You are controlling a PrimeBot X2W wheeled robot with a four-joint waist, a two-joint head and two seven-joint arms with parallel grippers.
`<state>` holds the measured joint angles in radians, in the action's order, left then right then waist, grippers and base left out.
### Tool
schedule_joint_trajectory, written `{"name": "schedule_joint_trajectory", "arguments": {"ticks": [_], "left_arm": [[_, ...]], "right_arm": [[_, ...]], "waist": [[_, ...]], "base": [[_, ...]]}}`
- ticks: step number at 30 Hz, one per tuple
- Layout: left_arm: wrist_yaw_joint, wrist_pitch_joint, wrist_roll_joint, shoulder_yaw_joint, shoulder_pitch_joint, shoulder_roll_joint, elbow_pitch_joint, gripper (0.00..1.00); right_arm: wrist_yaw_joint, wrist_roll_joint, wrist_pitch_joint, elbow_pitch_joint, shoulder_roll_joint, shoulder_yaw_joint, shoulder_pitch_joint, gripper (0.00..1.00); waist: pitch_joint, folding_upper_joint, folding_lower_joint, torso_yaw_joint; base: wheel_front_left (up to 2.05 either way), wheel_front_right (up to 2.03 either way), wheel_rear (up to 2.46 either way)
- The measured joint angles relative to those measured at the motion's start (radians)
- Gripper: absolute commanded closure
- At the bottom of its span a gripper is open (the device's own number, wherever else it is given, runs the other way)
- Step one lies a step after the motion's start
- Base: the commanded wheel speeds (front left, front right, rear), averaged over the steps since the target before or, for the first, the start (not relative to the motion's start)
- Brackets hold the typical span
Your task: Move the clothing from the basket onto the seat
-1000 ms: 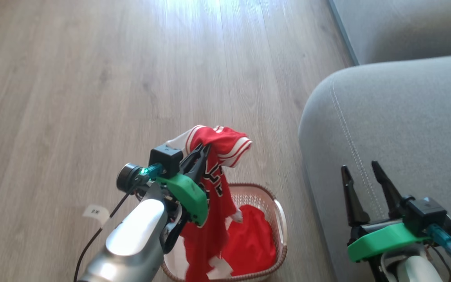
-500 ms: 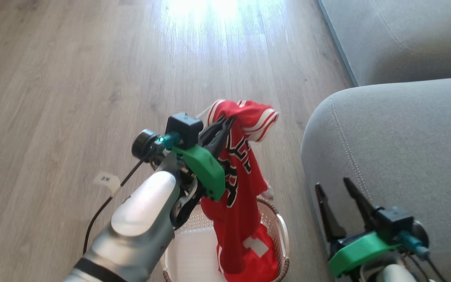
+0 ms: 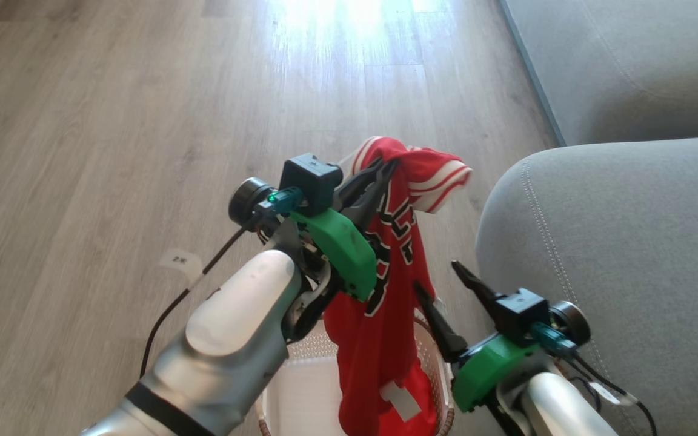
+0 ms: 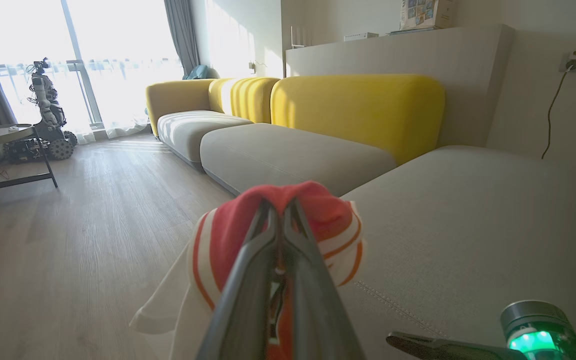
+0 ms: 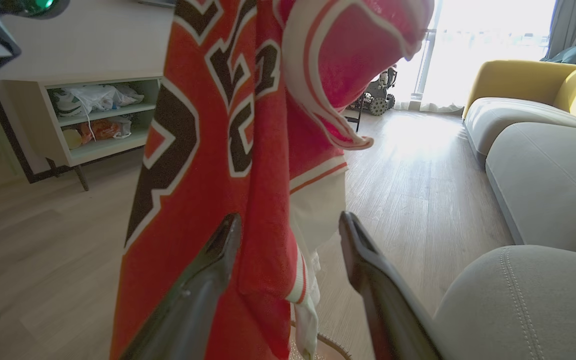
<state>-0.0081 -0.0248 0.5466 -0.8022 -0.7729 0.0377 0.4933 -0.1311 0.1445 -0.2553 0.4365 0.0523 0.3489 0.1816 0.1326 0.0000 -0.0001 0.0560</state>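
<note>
Seat sits just R of the basket and above its rim. The jersey hangs w/ its lower end down in the basket, so it prob needs more lift before swinging R, else the hem may catch the rim. Left gripper is clamped tight on the striped top fold; right gripper is spread wide & empty beside the hanging cloth (contact unclear), so pinching mid-length there would let both arms lay it flat.
</note>
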Motion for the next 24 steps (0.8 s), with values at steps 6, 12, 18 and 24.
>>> {"name": "schedule_joint_trajectory", "arguments": {"ticks": [6, 12, 18, 24], "left_arm": [[0.018, 0.0, 0.019, -0.036, -0.013, 0.0, -0.036, 1.0], [0.028, -0.001, 0.038, -0.066, -0.021, 0.001, -0.067, 1.0], [0.039, -0.001, 0.052, -0.083, -0.034, 0.001, -0.088, 1.0], [0.049, -0.001, 0.06, -0.086, -0.034, 0.002, -0.082, 1.0]], "right_arm": [[0.0, 0.033, 0.0, 0.095, 0.001, 0.085, 0.076, 0.0], [0.0, 0.072, 0.0, 0.181, 0.003, 0.144, 0.143, 0.0], [0.0, 0.099, 0.0, 0.213, 0.003, 0.177, 0.192, 0.15], [0.0, 0.105, 0.0, 0.22, 0.004, 0.176, 0.22, 1.0]], "waist": [[-0.003, 0.0, 0.0, 0.018], [-0.009, 0.0, 0.0, 0.033], [-0.012, 0.0, 0.0, 0.038], [-0.017, 0.0, 0.0, 0.04]], "base": [[0.0, 0.0, 0.0], [0.0, 0.0, 0.0], [0.0, 0.0, 0.0], [0.0, 0.0, 0.0]]}}
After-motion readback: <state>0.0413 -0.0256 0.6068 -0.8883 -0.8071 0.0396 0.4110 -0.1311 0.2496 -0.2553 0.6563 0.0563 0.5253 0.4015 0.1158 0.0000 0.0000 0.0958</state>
